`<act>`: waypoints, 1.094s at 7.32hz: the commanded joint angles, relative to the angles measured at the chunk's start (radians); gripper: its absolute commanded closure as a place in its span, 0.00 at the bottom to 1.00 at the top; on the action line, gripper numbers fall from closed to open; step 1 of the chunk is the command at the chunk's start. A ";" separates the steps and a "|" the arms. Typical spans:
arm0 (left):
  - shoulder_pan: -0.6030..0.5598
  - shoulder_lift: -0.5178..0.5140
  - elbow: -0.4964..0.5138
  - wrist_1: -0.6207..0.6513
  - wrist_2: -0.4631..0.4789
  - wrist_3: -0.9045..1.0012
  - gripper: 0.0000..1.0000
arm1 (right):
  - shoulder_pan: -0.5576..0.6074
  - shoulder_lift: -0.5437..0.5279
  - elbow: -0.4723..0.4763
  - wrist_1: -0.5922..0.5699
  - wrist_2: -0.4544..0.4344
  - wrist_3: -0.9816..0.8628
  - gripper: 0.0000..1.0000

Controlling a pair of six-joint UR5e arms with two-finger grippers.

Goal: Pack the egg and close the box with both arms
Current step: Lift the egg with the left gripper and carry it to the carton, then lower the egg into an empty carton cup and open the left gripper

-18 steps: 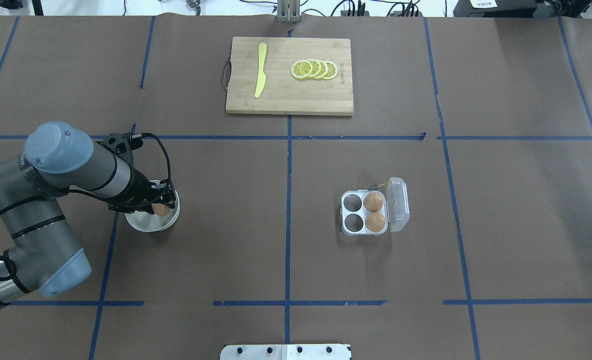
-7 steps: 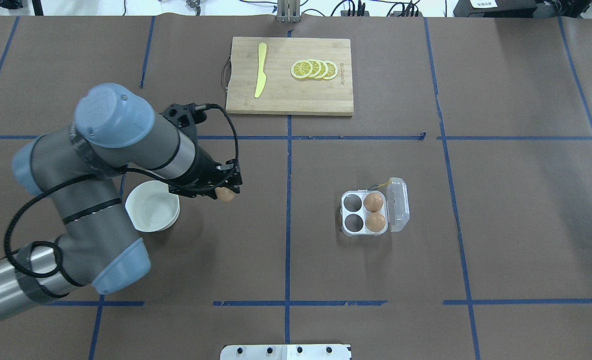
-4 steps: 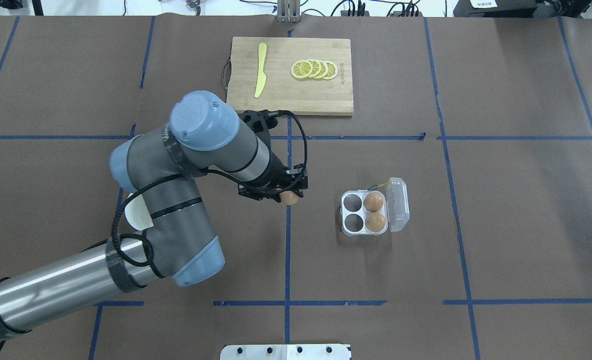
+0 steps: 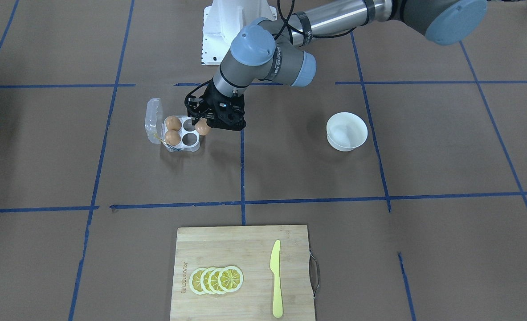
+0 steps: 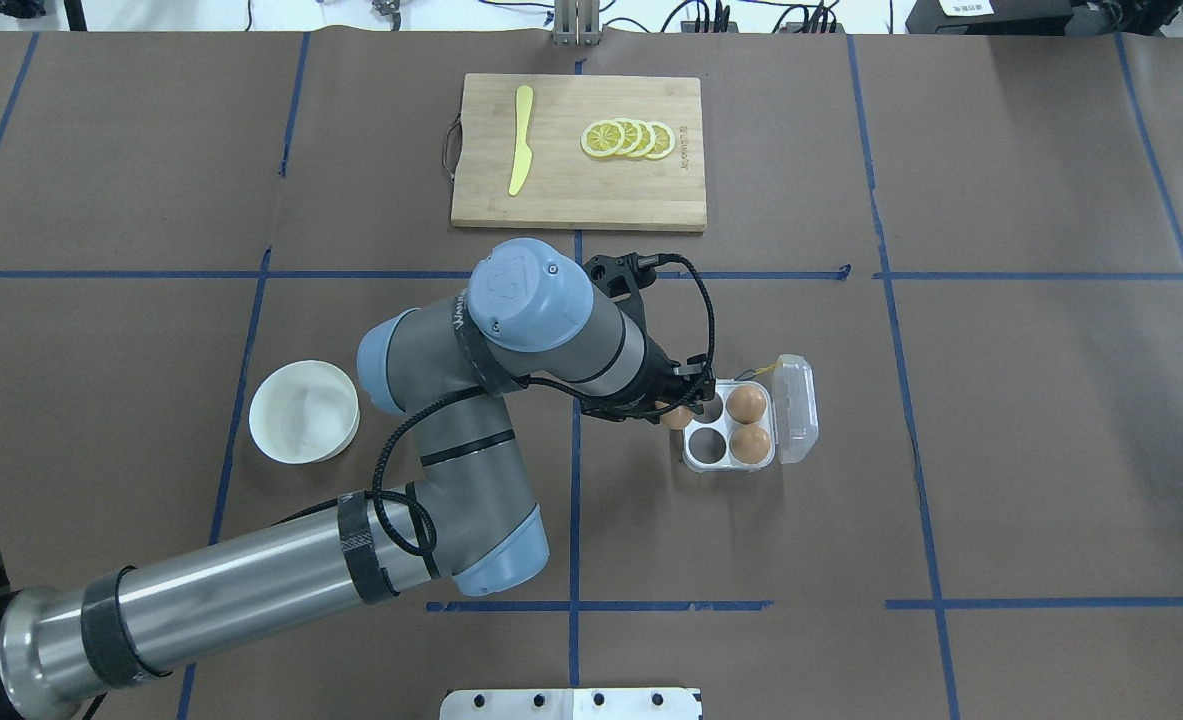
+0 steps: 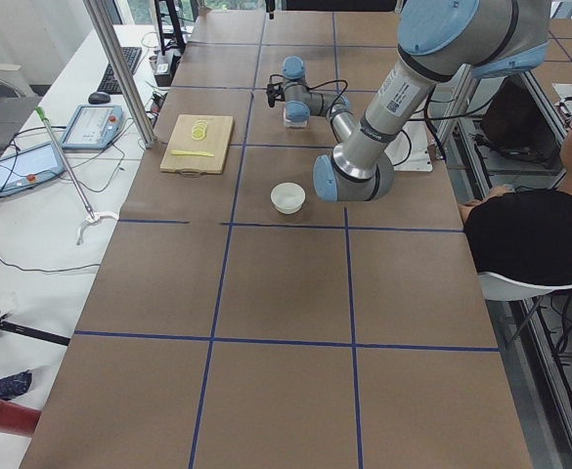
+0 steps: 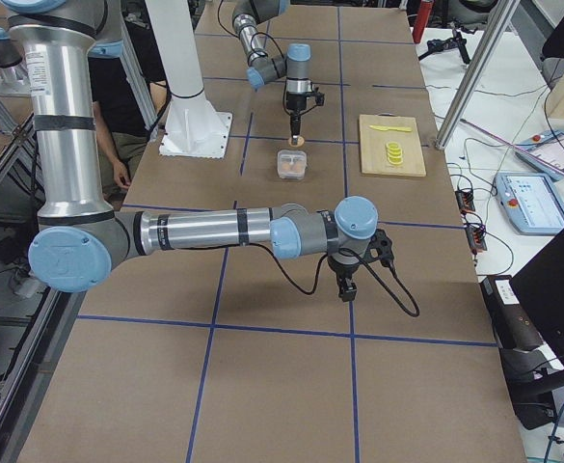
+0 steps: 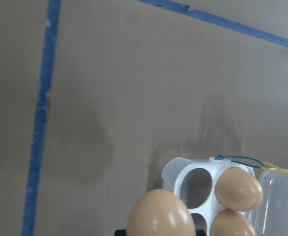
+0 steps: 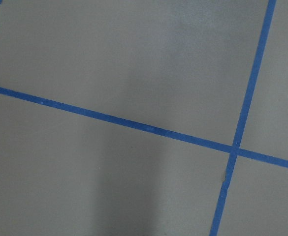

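My left gripper (image 5: 678, 408) is shut on a tan egg (image 5: 678, 418), held just above the left edge of the clear four-cell box (image 5: 729, 428). The held egg also shows in the front view (image 4: 203, 128) and the left wrist view (image 8: 161, 215). Two more eggs (image 5: 747, 404) (image 5: 750, 444) fill the box's right cells. The two left cells are empty. The lid (image 5: 796, 410) stands open on the right, with yellow string at the hinge. My right gripper (image 7: 345, 289) shows in the exterior right view, well above bare table. I cannot tell if it is open or shut.
An empty white bowl (image 5: 304, 412) sits at the left. A wooden cutting board (image 5: 579, 190) with a yellow knife (image 5: 521, 140) and lemon slices (image 5: 629, 138) lies at the far side. The left arm's elbow (image 5: 491, 530) stretches across the near left.
My left gripper took the egg out of the bowl and carried it rightward across the table to the box's left edge. The box and its eggs have not moved.
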 commanded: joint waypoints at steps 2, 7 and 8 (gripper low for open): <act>0.020 -0.044 0.049 -0.025 0.009 -0.018 1.00 | 0.000 -0.006 0.000 0.000 0.004 0.000 0.00; 0.027 -0.044 0.078 -0.064 0.009 -0.018 0.29 | -0.002 -0.006 0.000 0.000 0.005 0.000 0.00; 0.032 -0.044 0.078 -0.067 0.012 -0.018 0.17 | -0.003 -0.008 0.000 0.000 0.005 0.000 0.00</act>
